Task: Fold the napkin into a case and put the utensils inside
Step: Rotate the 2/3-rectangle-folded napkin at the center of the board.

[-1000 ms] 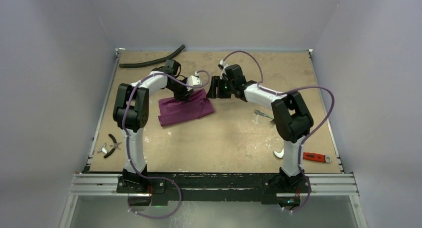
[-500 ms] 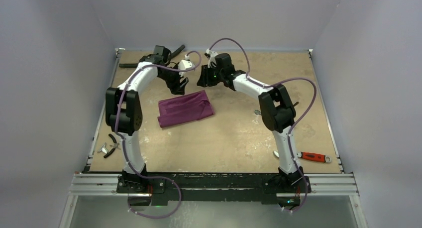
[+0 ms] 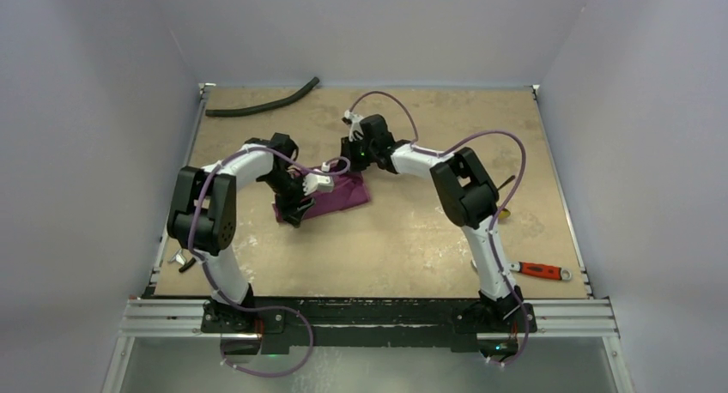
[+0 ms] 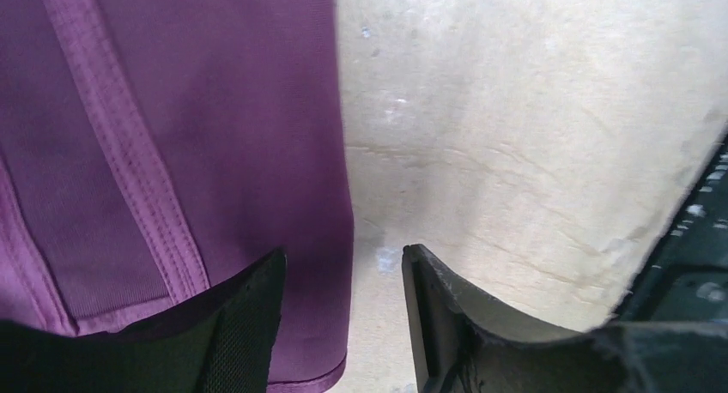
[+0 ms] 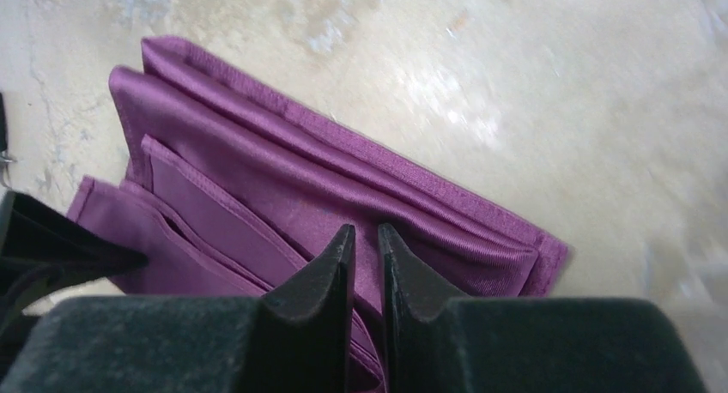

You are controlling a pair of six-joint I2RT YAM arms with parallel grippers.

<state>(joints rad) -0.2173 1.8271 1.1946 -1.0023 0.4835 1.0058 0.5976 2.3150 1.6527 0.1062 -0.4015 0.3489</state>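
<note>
Napkin [image 3: 339,196], plum-purple thin slightly shiny cloth, is lying folded into a flat layered rectangle on the tan scuffed desk [image 3: 412,238], left of centre, between the two arms. Right wrist view is showing stacked hemmed layers and a pocket-like flap, so the folding is looking mostly done. Nothing is showing inside it.

Left gripper [image 4: 343,256] is hanging low at the near-left edge of the cloth with its fingers apart. One finger is sitting over the fabric and the other over bare desk, straddling the hem. Right gripper [image 5: 365,230] is pointing down at the far side of the fold, fingers nearly together with only a thin slit between them. Cannot tell whether a layer is being pinched there.

Handling guess: the cloth is looking light, limp and slick, so layers are likely sliding over each other and folds opening up if dragged. Stitched hems are looking like the firmest part. Best hold is probably a pinch on a hem edge or corner, top layer only, with the other gripper pressing the stack flat. Risk: grabbing all layers at once and undoing the pouch.
</note>
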